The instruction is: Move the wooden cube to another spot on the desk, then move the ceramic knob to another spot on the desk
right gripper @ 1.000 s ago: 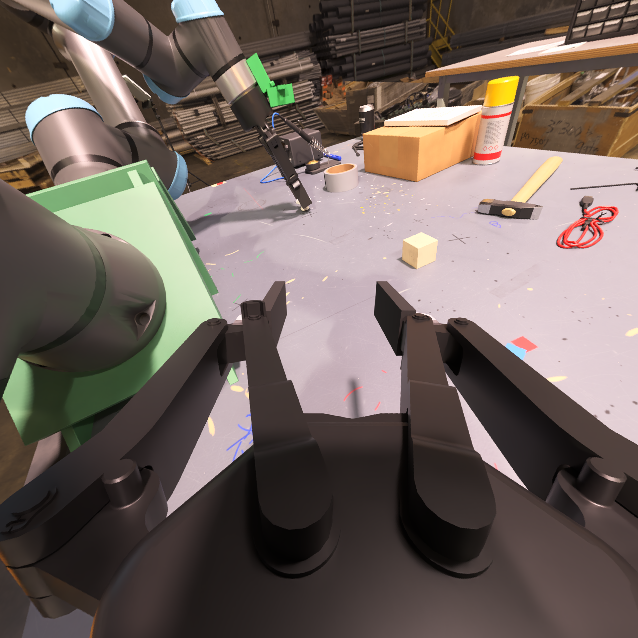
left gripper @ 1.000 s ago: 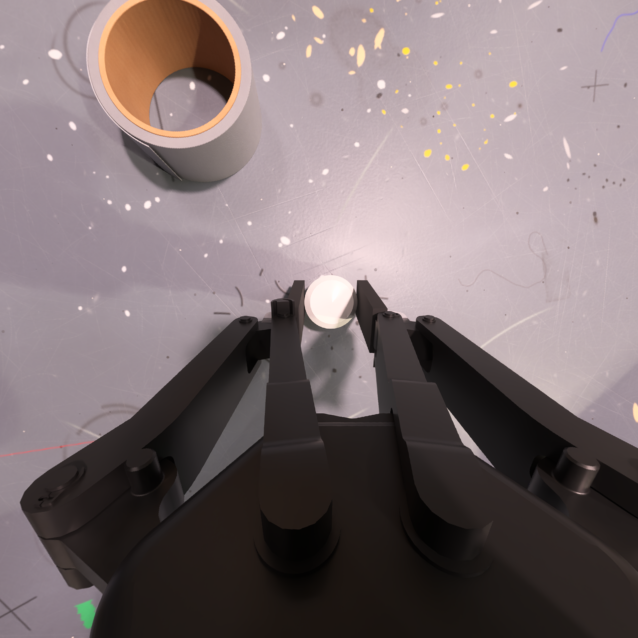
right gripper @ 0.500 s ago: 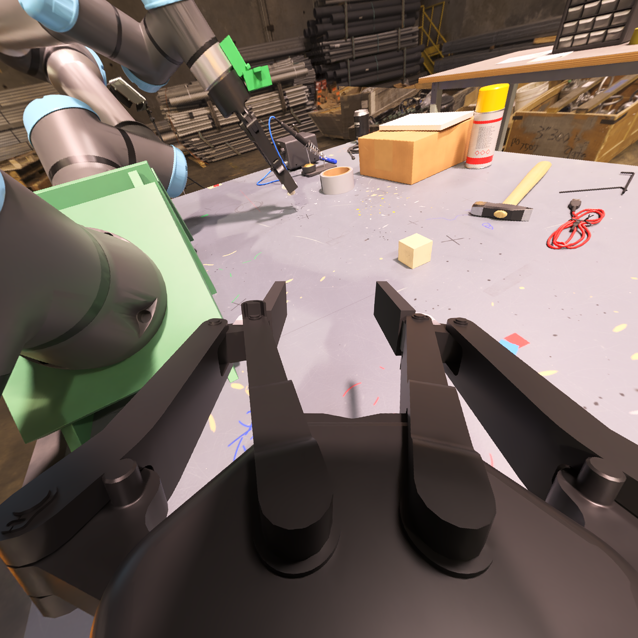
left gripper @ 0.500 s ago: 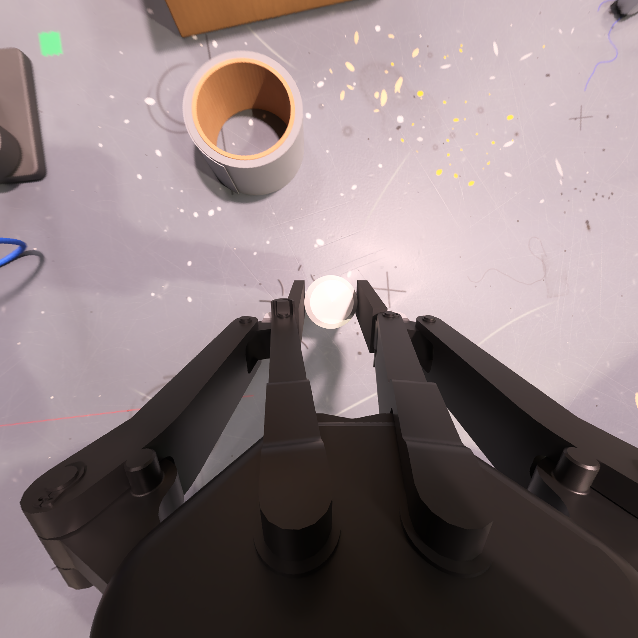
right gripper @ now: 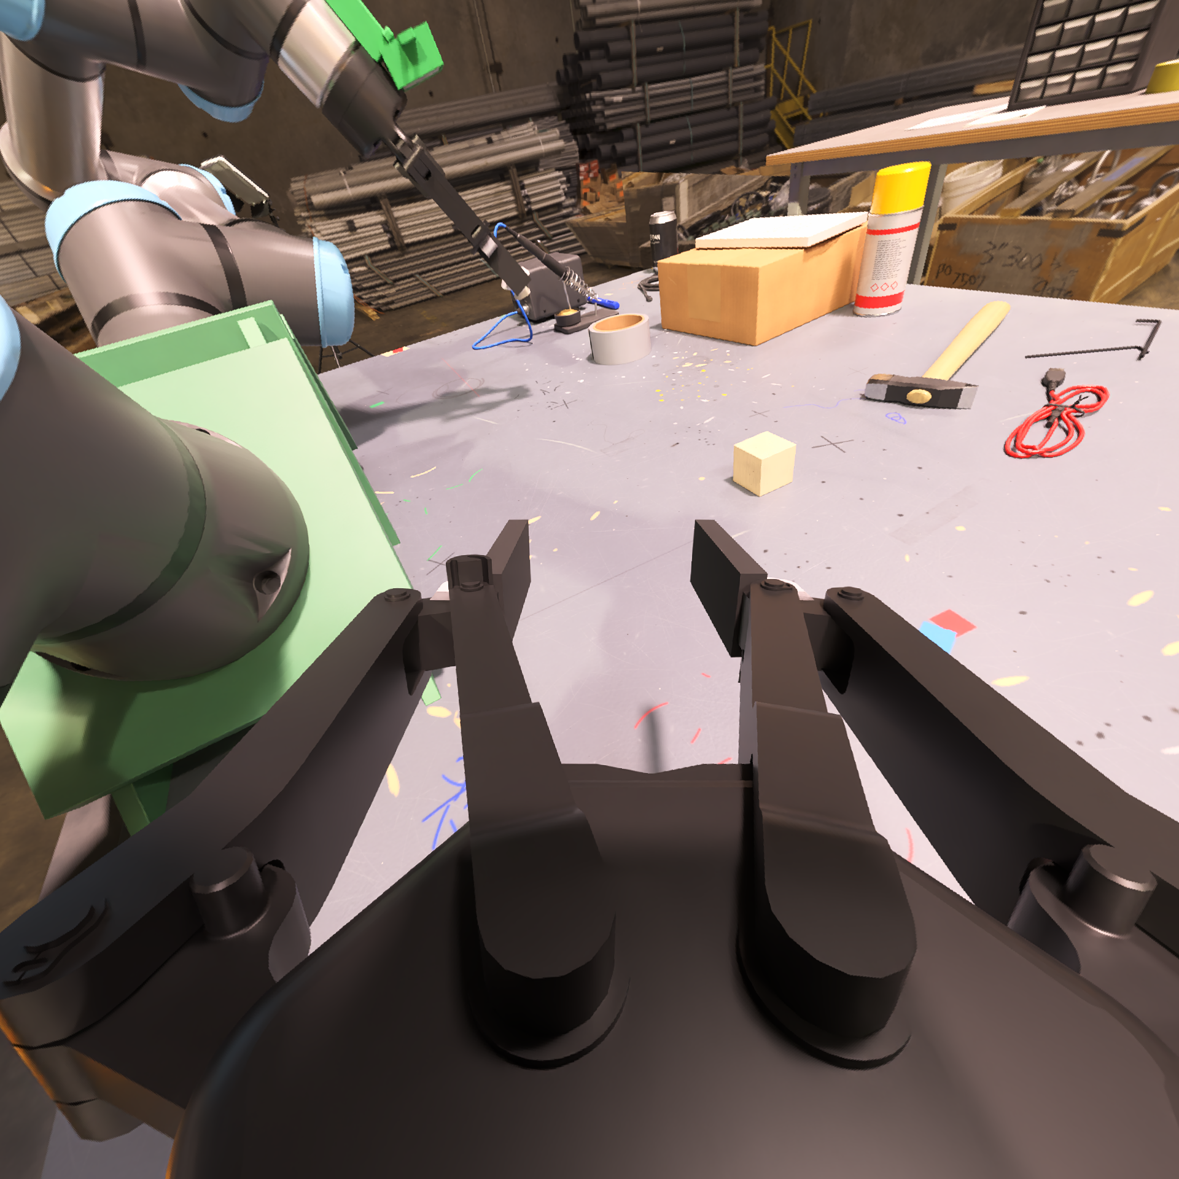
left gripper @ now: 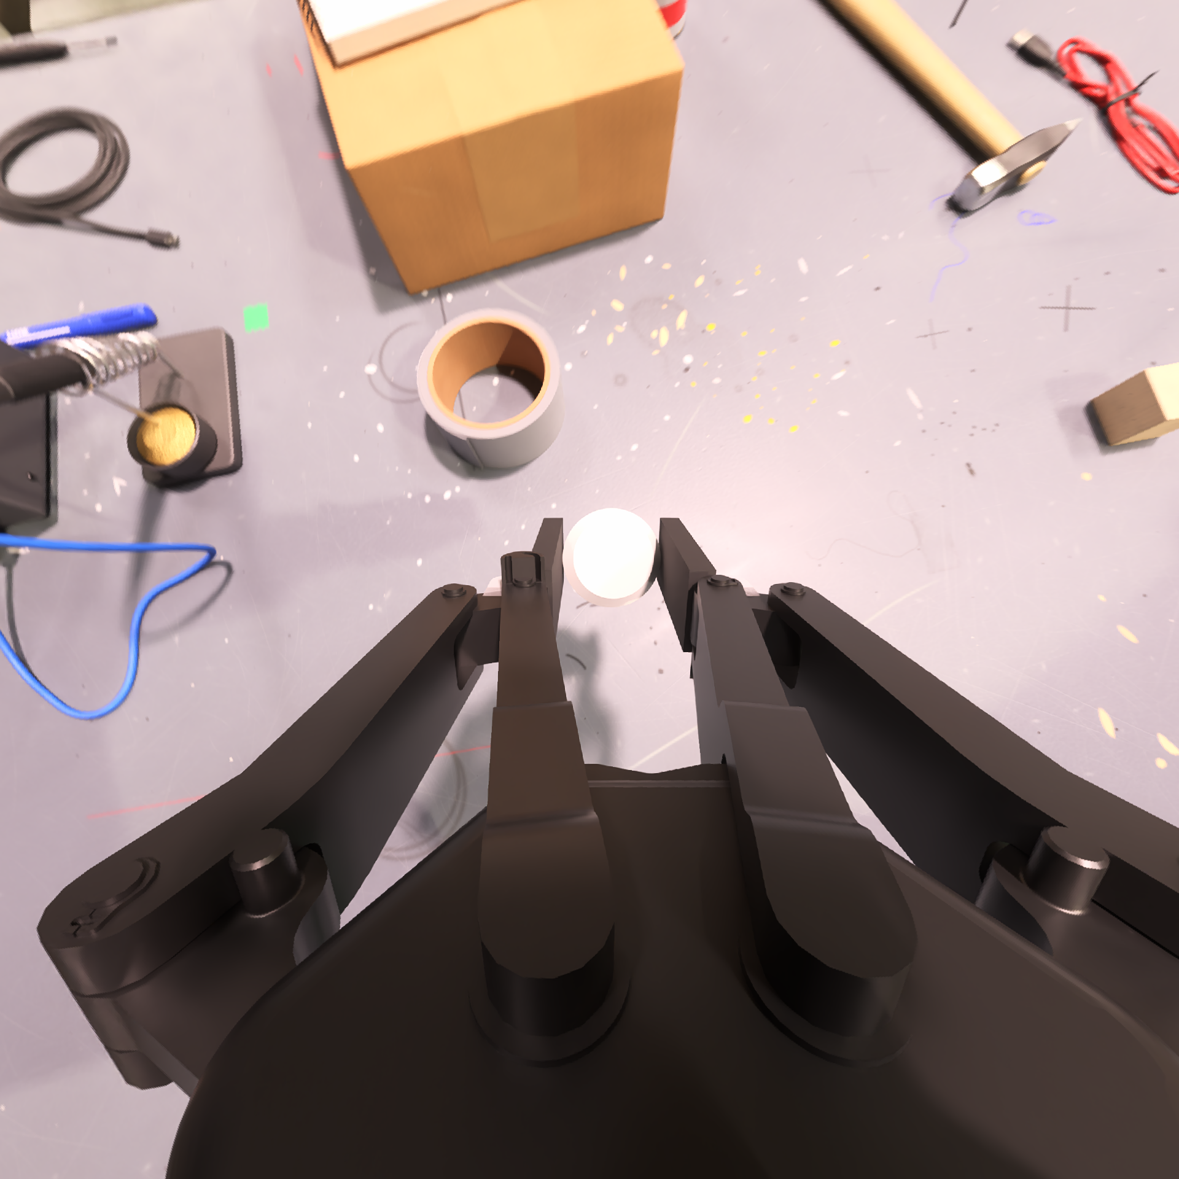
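Note:
My left gripper (left gripper: 610, 550) is shut on the white ceramic knob (left gripper: 609, 556) and holds it well above the grey desk (left gripper: 829, 574). In the right wrist view the left gripper (right gripper: 518, 284) hangs high over the desk's far left, with the knob (right gripper: 522, 292) a small pale spot at its tips. The pale wooden cube (right gripper: 763, 462) rests on the desk at mid right; it also shows at the right edge of the left wrist view (left gripper: 1139, 408). My right gripper (right gripper: 610, 561) is open and empty, above the near desk, short of the cube.
A grey tape roll (left gripper: 491, 387), a cardboard box (left gripper: 504, 134), a soldering stand (left gripper: 182, 415) with a blue cable (left gripper: 127, 612), a hammer (left gripper: 995, 147) and a red cord (left gripper: 1123, 102) lie beyond the knob. A spray can (right gripper: 893, 236) stands behind the box. A green panel (right gripper: 210, 510) is at left.
My left gripper has risen with the knob in it, so the tape roll and desk look smaller and more of the desk shows. The right gripper has stayed open and barely shifted.

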Action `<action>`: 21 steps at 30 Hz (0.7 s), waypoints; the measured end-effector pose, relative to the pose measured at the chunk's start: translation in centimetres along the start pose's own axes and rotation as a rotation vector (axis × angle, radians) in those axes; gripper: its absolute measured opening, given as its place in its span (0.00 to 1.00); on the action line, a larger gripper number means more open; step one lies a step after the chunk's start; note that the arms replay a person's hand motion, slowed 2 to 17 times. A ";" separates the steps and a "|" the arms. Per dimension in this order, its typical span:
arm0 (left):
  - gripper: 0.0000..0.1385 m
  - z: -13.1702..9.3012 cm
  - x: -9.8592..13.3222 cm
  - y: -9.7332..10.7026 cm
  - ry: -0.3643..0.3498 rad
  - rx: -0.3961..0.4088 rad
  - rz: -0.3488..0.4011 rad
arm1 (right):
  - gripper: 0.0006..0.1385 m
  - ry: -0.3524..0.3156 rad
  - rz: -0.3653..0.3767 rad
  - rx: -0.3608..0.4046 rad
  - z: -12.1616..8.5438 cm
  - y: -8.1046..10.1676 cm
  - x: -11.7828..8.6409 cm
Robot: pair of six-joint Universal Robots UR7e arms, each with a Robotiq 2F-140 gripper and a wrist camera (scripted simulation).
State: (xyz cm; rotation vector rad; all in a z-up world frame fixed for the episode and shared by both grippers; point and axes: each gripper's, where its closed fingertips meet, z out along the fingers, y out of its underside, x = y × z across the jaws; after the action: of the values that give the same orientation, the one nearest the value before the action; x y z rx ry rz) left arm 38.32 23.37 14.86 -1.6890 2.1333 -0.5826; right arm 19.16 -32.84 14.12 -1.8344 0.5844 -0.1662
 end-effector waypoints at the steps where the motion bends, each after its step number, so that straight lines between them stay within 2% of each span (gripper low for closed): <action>1: 0.29 -0.5 0.4 -0.5 0.004 0.013 0.017 | 0.49 0.000 0.001 0.001 0.0 0.0 0.0; 10: 0.29 -3.6 5.8 -5.0 0.052 0.102 0.241 | 0.49 0.003 0.009 0.004 0.0 0.3 0.1; 21: 0.29 -4.3 15.9 -9.7 0.164 0.161 0.559 | 0.49 0.012 0.015 0.001 -0.3 0.6 -0.1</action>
State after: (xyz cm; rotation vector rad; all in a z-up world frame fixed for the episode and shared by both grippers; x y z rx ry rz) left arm 40.53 6.31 23.25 -0.9210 2.4492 -0.7095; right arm 18.82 -33.17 13.67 -1.8286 0.6063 -0.1680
